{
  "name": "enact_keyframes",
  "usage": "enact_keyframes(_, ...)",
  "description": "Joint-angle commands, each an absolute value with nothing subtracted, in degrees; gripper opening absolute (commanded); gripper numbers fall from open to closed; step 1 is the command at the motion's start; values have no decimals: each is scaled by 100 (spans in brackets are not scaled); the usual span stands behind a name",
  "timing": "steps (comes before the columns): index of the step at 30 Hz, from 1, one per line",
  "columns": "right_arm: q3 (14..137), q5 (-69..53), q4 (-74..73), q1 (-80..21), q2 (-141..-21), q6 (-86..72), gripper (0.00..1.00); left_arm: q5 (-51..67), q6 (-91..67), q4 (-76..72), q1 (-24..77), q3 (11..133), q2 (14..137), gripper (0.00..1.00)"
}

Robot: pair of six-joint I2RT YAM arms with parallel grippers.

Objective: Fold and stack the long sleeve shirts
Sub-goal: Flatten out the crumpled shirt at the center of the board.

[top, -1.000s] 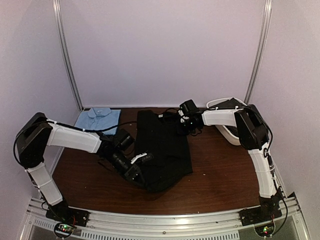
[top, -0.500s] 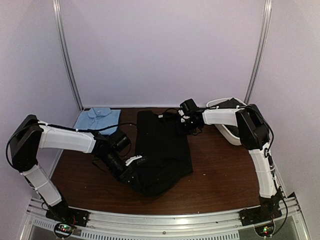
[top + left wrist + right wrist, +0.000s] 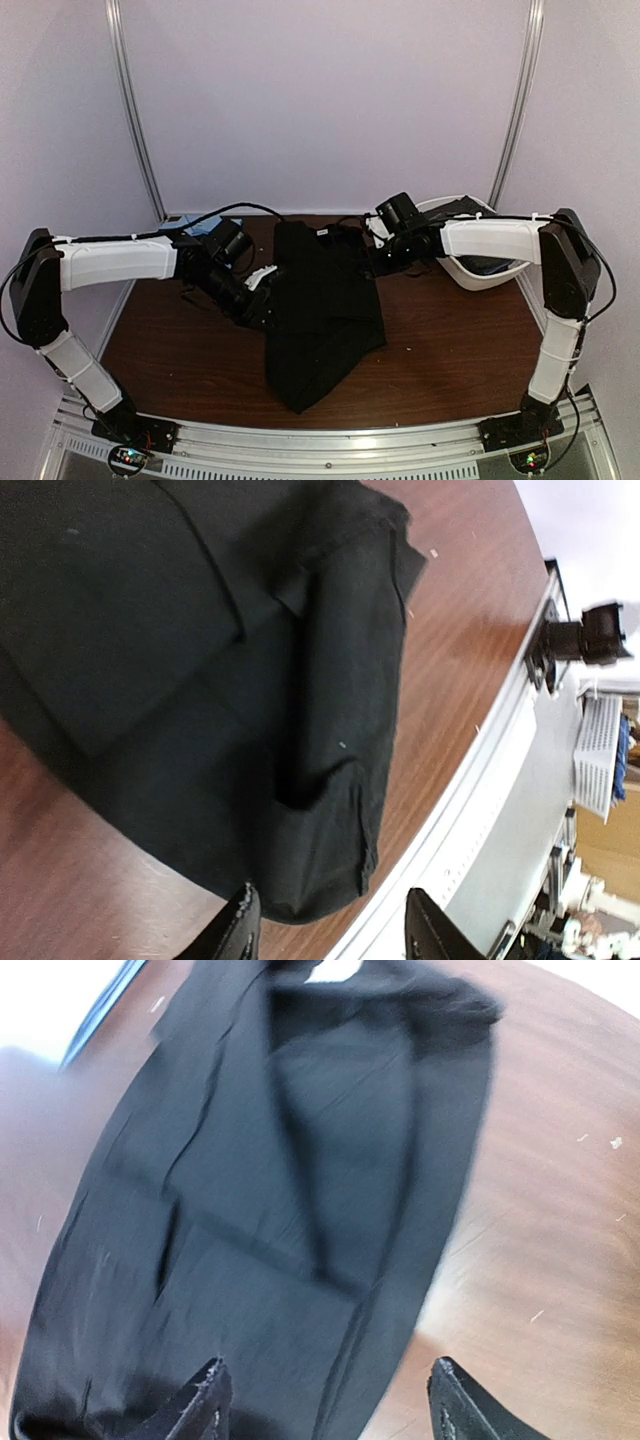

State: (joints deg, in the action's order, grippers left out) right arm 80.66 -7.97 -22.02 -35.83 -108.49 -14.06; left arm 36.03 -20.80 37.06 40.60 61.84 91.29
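A black long sleeve shirt point(image 3: 325, 300) lies partly folded across the middle of the brown table point(image 3: 450, 350), one corner pointing at the front rail. My left gripper point(image 3: 262, 290) sits at its left edge. In the left wrist view this gripper point(image 3: 330, 920) is open, the shirt's point(image 3: 200, 660) hem just ahead of its fingertips, nothing held. My right gripper point(image 3: 378, 262) hovers at the shirt's far right corner. In the right wrist view it point(image 3: 328, 1390) is open over the cloth point(image 3: 270, 1210). A light blue shirt point(image 3: 193, 230) lies at the back left, mostly hidden by my left arm.
A white oval tub point(image 3: 480, 272) stands at the back right, under my right forearm. A metal rail point(image 3: 330, 435) runs along the near edge, also seen in the left wrist view point(image 3: 480, 780). Pale walls close in the back and both sides.
Both grippers have opened and let go of the black shirt. My left gripper has drawn back toward the far left. The shirt's near corner now lies closer to the front rail.
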Motion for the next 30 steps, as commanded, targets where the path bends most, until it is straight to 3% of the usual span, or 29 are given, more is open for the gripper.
enact_keyframes(1, 7510, -879, -2047, -4077, -10592, -965, 71, 3270, -2412, 3427, 3821, 6512, 9328, 50)
enact_keyframes(8, 7458, -872, -2136, -4635, -10811, -534, 77, 3262, -2606, 3168, 3692, 6773, 9703, 49)
enact_keyframes(30, 7155, -896, -2296, -5080, -10779, -732, 78, 3242, -2805, 2685, 3610, 6412, 9822, 48)
